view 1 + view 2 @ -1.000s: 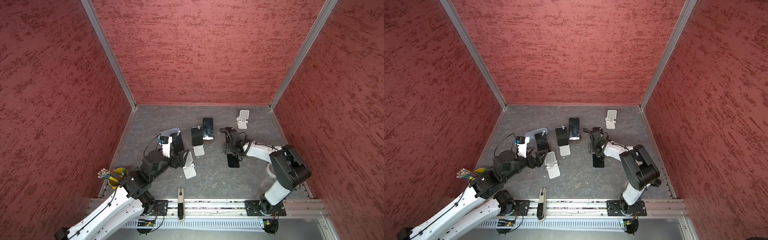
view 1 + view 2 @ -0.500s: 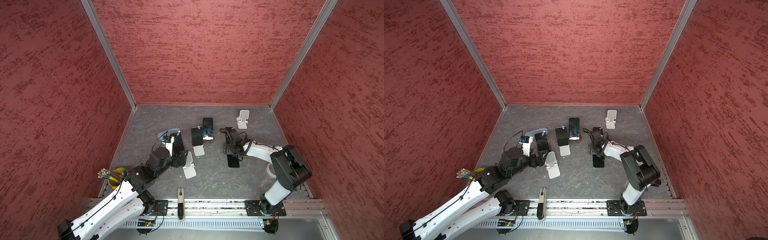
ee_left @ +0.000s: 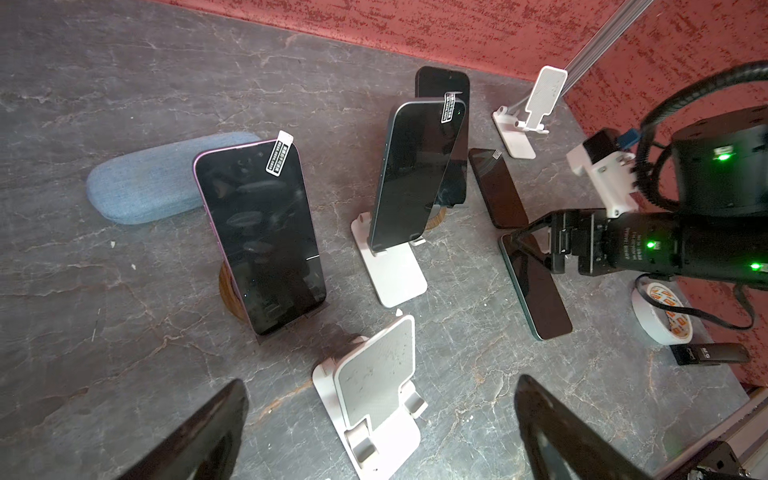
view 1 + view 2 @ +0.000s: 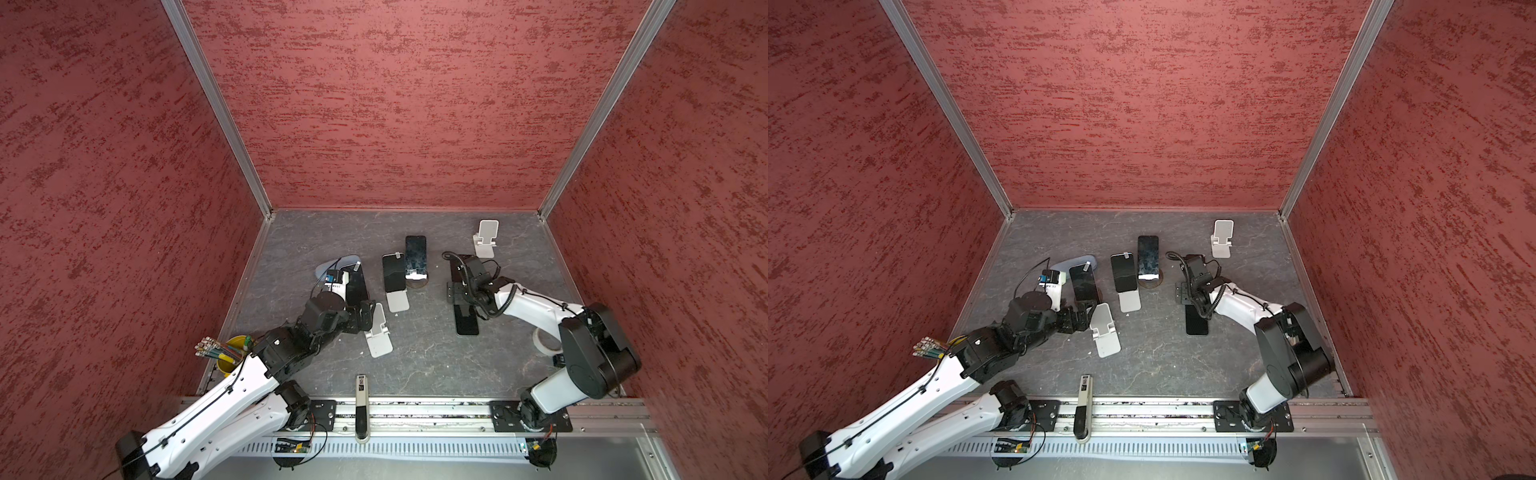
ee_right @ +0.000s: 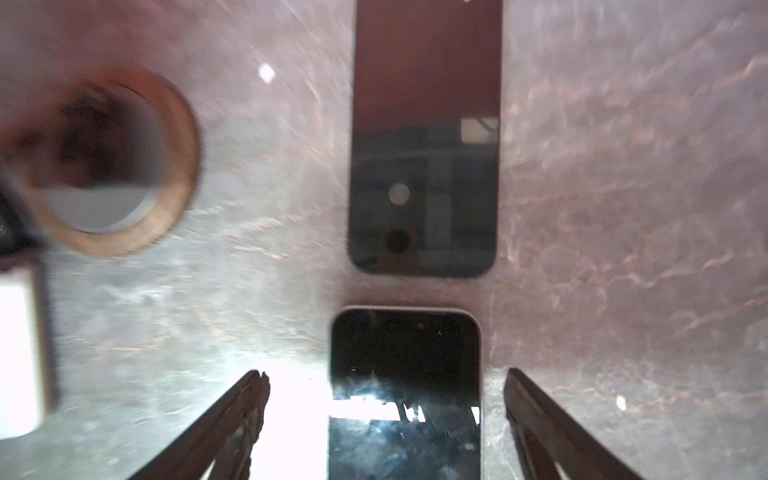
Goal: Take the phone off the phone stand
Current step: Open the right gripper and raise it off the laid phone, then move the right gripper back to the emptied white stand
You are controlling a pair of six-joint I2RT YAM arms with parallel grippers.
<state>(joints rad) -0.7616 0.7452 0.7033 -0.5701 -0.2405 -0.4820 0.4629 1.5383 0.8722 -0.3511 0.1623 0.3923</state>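
Black jaws, both pairs wide and empty. Left gripper (image 3: 380, 380): empty white stand (image 3: 374, 357) just ahead, then the purple-edged phone (image 3: 259, 237) leaning on its wooden stand (image 3: 228, 291), long axis rising away (left arm nearer). Right gripper (image 5: 385, 372) straddles a flat phone (image 5: 405, 395) without touching it. Count: five phones, three on stands; five stands.

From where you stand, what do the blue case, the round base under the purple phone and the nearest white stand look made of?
Blue case: woven fabric, matte, heathered weave. Round base: likely wood, brown with visible grain. White stand: probably plastic, matte, faintly speckled, no glare.
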